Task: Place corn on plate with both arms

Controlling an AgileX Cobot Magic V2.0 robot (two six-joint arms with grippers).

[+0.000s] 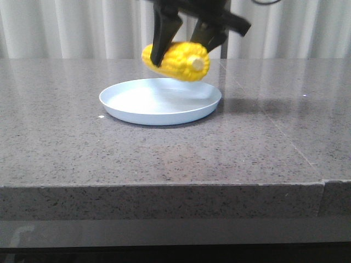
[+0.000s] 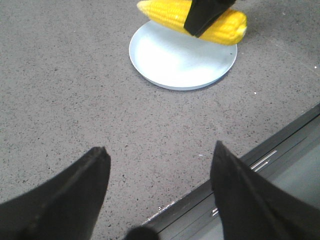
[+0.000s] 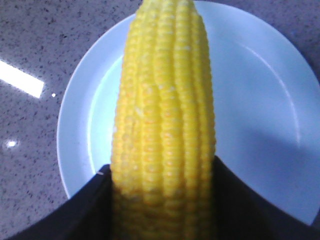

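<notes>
corn [image 1: 184, 61]: held in the air just above the far part of the plate [image 1: 137, 107], stub end toward the camera | right gripper [image 1: 181, 41]: jaws pinched on the corn's sides | left gripper [image 2: 157, 172]: jaws spread, nothing between them, well apart from the plate | plate: resting on the grey speckled surface [image 1: 66, 153]

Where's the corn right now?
In the front view the corn hangs mid-table, clamped in the right claw just above the far rim of the plate, not touching it.
</notes>
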